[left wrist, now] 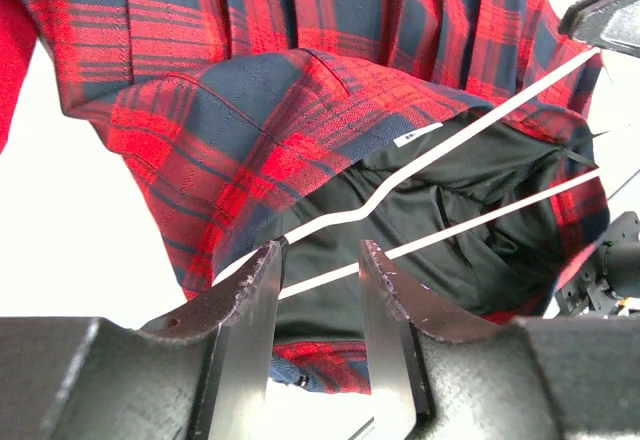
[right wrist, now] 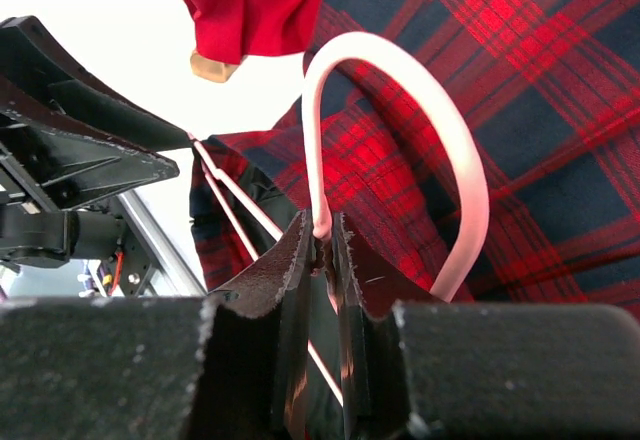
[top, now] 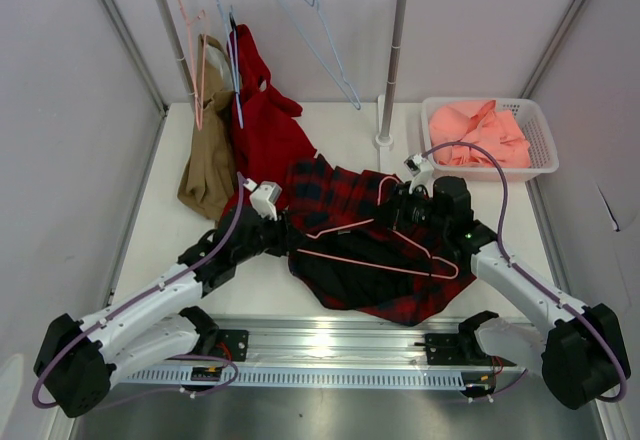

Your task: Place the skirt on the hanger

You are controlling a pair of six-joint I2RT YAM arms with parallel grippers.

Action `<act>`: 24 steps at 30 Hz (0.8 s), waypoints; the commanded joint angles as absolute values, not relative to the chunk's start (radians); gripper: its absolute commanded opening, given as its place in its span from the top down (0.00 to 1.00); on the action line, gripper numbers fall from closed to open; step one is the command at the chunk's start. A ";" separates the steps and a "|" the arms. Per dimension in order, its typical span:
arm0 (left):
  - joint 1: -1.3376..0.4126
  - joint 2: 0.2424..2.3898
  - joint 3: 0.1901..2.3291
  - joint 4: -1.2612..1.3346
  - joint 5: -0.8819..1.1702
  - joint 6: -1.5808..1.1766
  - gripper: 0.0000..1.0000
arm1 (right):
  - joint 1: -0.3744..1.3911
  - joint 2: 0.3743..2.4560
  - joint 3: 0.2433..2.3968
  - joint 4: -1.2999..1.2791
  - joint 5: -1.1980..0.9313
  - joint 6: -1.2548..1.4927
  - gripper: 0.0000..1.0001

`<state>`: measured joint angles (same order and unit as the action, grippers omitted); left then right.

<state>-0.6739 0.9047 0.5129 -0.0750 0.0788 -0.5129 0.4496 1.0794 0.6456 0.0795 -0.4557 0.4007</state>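
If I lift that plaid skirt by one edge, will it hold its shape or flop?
Probably flops: the skirt lies rumpled in soft folds. Its black lining looks smooth, so it may slip along the thin hanger.

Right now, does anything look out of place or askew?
The plaid skirt lies bunched on the table, not hung. The pink hanger lies askew across its black-lined opening, hook pinched in the right hand; the left hand is open.
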 commanded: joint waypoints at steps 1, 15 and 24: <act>-0.673 0.896 0.563 -0.094 0.046 -0.495 0.58 | 0.451 1.063 0.660 0.167 -0.483 0.440 1.00; -0.672 0.917 0.592 -0.081 0.127 -0.468 0.60 | 0.486 1.101 0.657 0.232 -0.472 0.466 1.00; -0.672 0.923 0.611 -0.101 0.141 -0.457 0.66 | 0.508 1.140 0.630 0.321 -0.457 0.503 1.00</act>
<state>-0.6735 0.9207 0.5598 -0.1188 0.1169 -0.4843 0.4942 1.1301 0.6338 0.2192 -0.4568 0.4721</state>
